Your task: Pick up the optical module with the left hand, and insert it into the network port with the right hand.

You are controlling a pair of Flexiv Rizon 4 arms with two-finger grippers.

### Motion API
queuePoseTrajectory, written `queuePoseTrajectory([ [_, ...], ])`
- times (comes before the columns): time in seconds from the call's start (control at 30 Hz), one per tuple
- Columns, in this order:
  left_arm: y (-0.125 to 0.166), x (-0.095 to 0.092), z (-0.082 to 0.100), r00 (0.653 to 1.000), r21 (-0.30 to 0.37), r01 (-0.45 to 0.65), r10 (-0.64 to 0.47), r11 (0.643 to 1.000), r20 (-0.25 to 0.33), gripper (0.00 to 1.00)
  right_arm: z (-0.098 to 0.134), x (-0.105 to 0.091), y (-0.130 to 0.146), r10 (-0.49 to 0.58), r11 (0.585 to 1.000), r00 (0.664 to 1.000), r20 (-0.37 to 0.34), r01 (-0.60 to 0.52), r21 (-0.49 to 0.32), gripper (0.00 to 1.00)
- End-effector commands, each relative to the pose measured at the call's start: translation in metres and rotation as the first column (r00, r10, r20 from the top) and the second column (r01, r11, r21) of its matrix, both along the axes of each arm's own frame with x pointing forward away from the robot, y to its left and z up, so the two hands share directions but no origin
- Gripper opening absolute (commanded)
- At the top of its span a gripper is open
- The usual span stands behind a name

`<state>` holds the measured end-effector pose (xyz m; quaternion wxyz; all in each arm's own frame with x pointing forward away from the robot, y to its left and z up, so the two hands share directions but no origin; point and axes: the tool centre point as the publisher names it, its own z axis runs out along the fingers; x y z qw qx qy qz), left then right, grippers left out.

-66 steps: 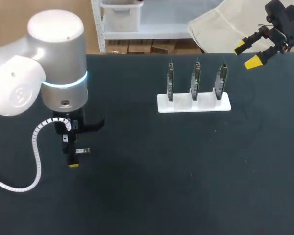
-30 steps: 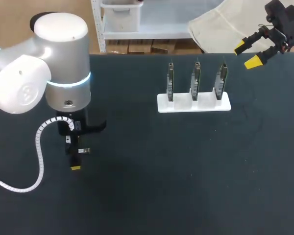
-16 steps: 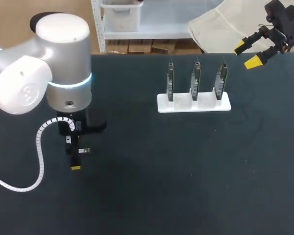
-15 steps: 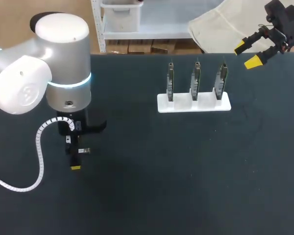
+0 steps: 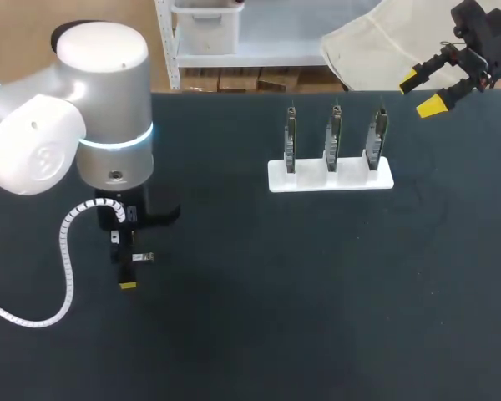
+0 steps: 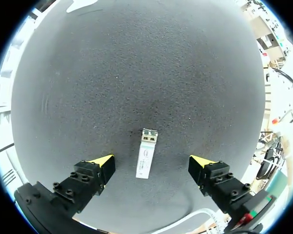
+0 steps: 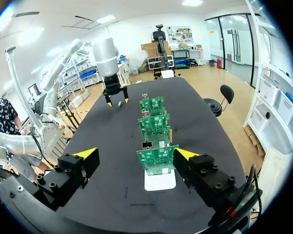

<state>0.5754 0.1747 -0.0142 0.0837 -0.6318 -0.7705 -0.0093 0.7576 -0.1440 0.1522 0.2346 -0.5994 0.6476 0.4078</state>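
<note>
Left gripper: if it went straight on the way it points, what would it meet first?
The optical module, lying flat on the table right ahead, between the open fingers of the left gripper. The yellow tips would probably land on the table either side of it; depth is unclear.

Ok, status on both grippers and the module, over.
Left gripper open, straddling optical module, not touching; module flat on table. Right gripper open, back from board rack. Nothing in the way.
</note>
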Motion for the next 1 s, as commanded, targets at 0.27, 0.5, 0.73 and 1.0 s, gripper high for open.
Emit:
queuePoseTrajectory([
  [0.27,0.0056,0.0004,-0.0002,1.0,-0.006,0.0,0.0,1.0,0.007,1.0,0.0,-0.0001,0.0001,0.0,1.0,1.0,0.001,0.0,0.0,1.0],
  [0.5,0.0056,0.0002,-0.0007,1.0,-0.015,-0.009,0.009,1.0,0.007,1.0,0.0,-0.0001,0.0001,0.0,1.0,1.0,0.001,0.0,0.0,1.0],
  [0.73,0.0047,0.0003,0.0012,0.999,-0.021,0.017,-0.016,1.0,0.038,0.0,0.0,-0.0001,0.0001,0.0,1.0,1.0,0.001,0.0,0.0,1.0],
  [1.0,0.0049,-0.0013,-0.0005,0.999,-0.02,0.011,-0.01,1.0,0.033,0.0,0.0,-0.0001,0.0001,0.0,1.0,1.0,0.001,0.0,0.0,1.0],
])
